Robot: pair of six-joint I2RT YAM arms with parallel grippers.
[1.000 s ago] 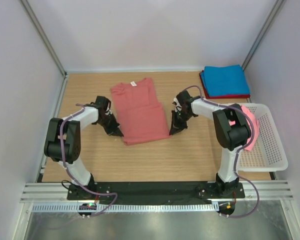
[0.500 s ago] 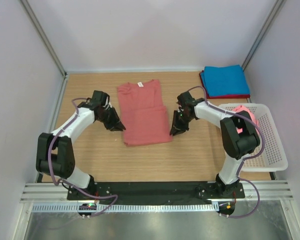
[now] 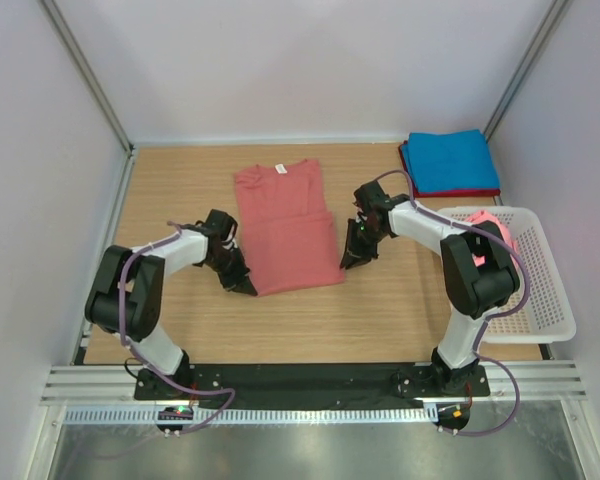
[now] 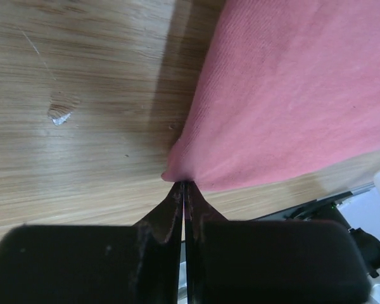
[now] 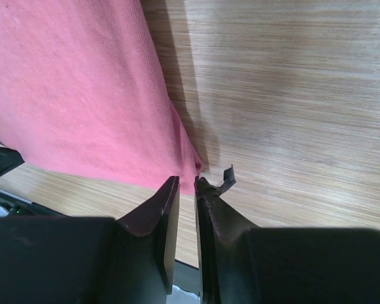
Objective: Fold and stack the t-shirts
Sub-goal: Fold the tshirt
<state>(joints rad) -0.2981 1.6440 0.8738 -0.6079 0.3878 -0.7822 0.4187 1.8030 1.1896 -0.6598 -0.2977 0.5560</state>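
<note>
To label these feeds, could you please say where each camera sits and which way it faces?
Top external: above and behind the arms, facing down on the table; both show.
Left wrist: looks along the shut left gripper at a shirt corner.
Right wrist: looks past the parted right gripper at another corner.
Shared: all show the shirt.

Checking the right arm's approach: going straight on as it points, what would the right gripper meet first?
Probably the salmon-red t-shirt's near corner, just ahead of the right gripper's tips; depth is unclear.
</note>
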